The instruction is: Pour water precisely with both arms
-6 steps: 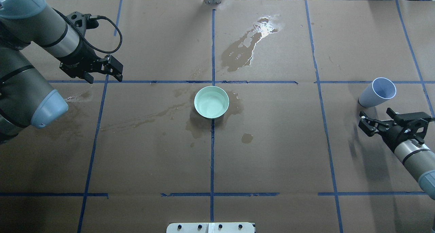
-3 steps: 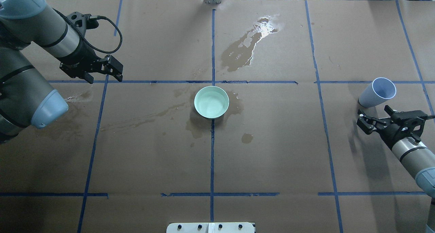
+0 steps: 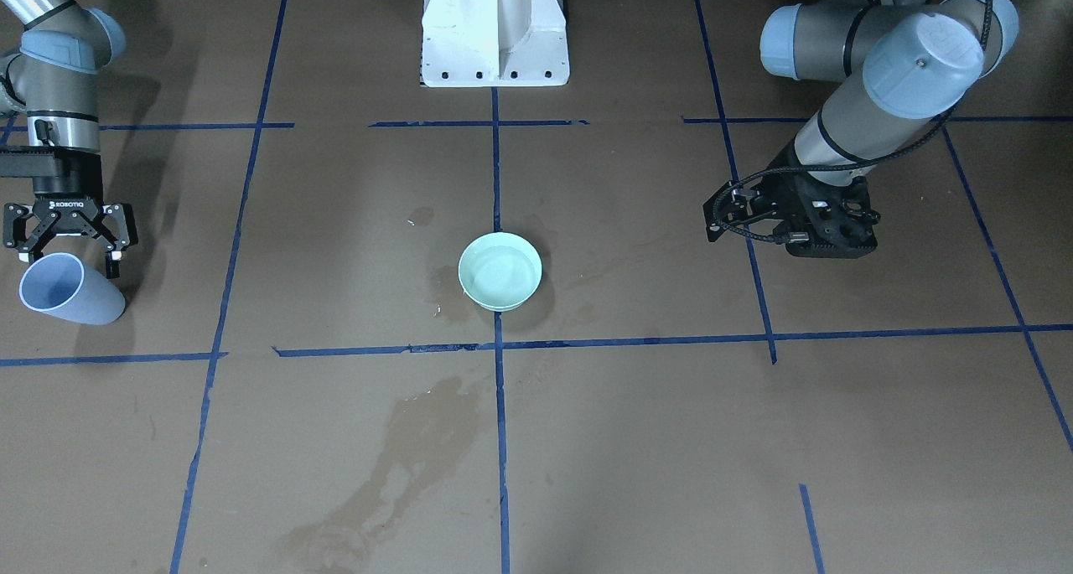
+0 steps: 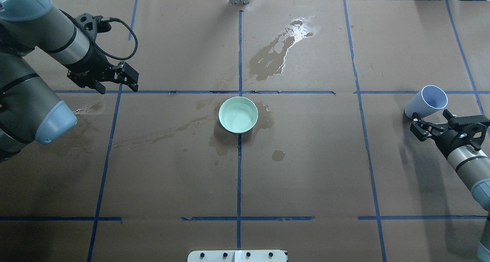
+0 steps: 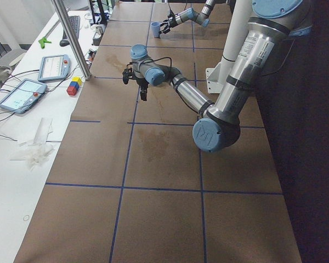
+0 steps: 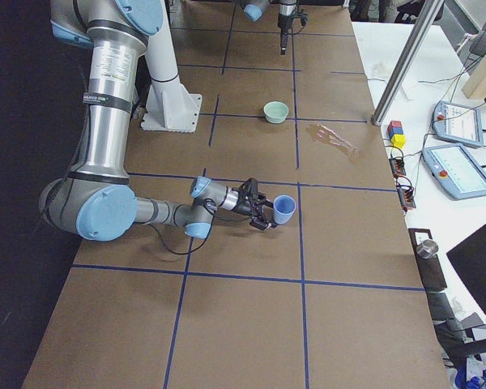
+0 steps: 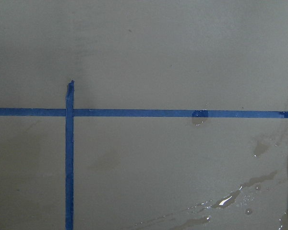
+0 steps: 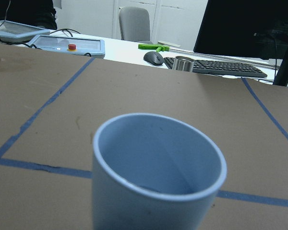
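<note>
Bright even light, soft shadows, glare on puddle (image 4: pixel 296 30).

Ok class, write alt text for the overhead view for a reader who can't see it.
A mint bowl of water sits mid-table on stained brown paper. The open right hand is close beside a pale blue cup at the right edge; the left hand hangs far left.

The left arm (image 4: pixel 57 36) and the right arm (image 4: pixel 461 168) are silver-grey tubes with black bands and pale blue round joint caps. A black braided cable (image 4: pixel 126 36) loops off the left wrist. The black right gripper (image 3: pixel 69 254) bears white ROBOTIQ lettering. The white ribbed pedestal (image 3: pixel 495 29) has a row of dark holes.
</note>
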{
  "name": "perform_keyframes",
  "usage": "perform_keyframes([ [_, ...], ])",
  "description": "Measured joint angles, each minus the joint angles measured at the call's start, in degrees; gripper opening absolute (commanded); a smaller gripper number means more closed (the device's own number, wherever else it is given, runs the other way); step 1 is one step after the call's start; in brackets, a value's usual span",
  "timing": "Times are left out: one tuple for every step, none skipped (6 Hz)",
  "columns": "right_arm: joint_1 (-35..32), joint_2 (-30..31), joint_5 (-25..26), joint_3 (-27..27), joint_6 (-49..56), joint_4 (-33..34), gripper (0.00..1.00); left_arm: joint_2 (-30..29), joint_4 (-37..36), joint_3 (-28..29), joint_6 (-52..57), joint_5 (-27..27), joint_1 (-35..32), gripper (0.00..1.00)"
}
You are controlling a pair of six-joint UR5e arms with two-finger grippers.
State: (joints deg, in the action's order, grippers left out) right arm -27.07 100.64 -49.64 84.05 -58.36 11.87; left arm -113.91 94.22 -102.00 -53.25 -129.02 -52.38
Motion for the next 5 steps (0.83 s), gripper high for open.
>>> perform_keyframes([
  [-0.75, -1.59, 0.02, -0.59, 0.43, 0.02, 1.00, 0.00, 0.00, 0.00, -0.01, 0.00, 0.00, 1.00],
  [-1.16, -2.56, 0.02, -1.08, 0.57, 0.04, 1.00, 0.00, 0.00, -0.02, -0.01, 0.00, 0.00, 1.00],
  [-1.45, -2.94, 0.05, -1.35, 0.58, 0.04, 1.00, 0.00, 0.00, -0.04, -0.02, 0.00, 0.00, 1.00],
  [-1.72, -3.07, 0.06, -1.55, 0.52, 0.07, 1.00, 0.00, 0.00, -0.04, -0.02, 0.00, 0.00, 1.00],
  [-2.05, -3.43, 0.05, -1.89, 0.47, 0.08, 1.00, 0.00, 0.00, -0.04, -0.02, 0.00, 0.00, 1.00],
])
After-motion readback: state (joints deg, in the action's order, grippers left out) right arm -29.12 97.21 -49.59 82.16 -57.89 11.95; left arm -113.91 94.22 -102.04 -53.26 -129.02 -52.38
